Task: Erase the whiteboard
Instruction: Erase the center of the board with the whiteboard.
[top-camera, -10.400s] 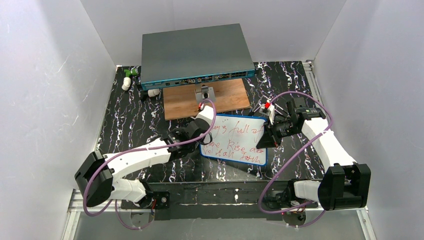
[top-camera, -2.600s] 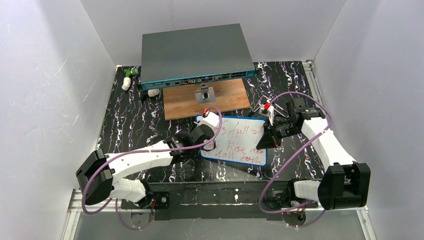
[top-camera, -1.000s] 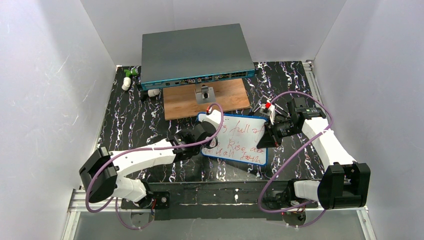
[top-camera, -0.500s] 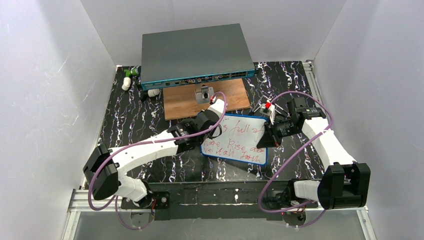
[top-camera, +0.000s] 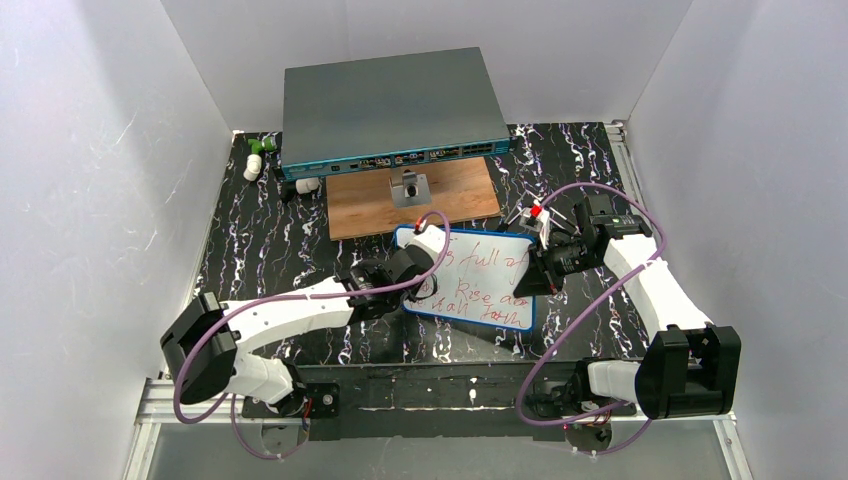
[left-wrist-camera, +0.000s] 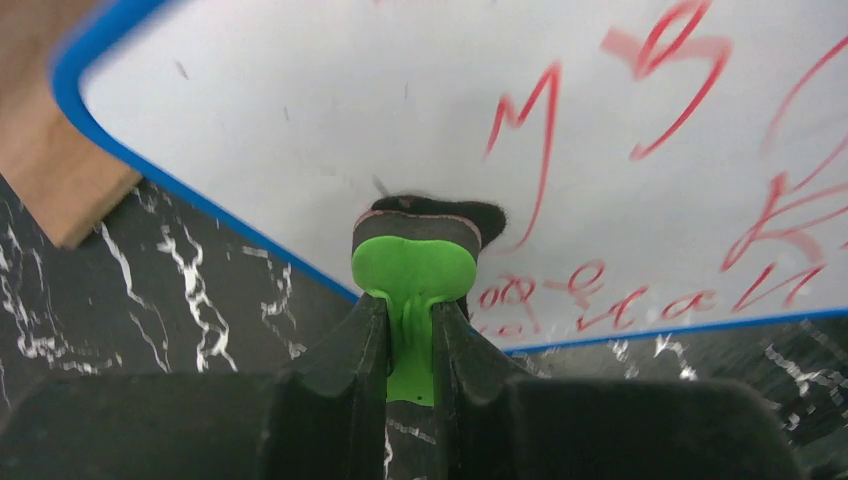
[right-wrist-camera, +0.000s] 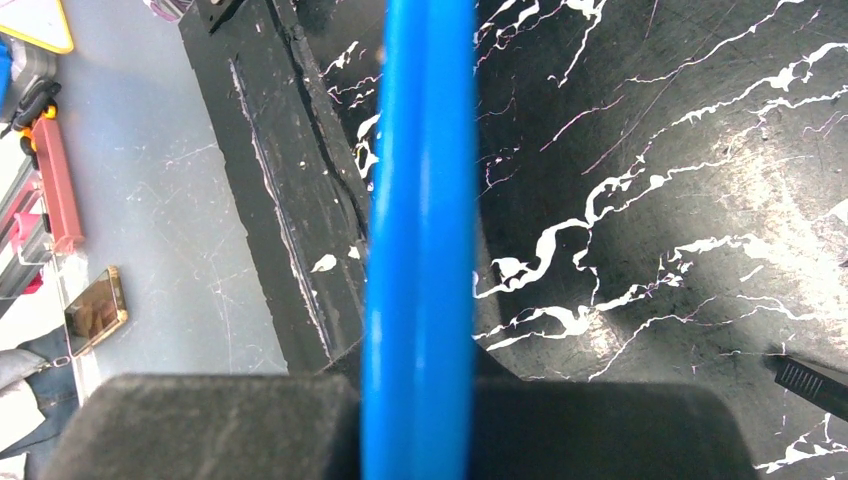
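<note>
Room: While white walls are standing left, far and right, the black, white-veined table is filling the space between them.
Left gripper: clamping a green eraser, its dark pad pressing on the whiteboard at its left part.
Whiteboard: held up centre-right over the table, just near the wooden board, red writing showing.
Right gripper: pinching the whiteboard's blue right edge.
</note>
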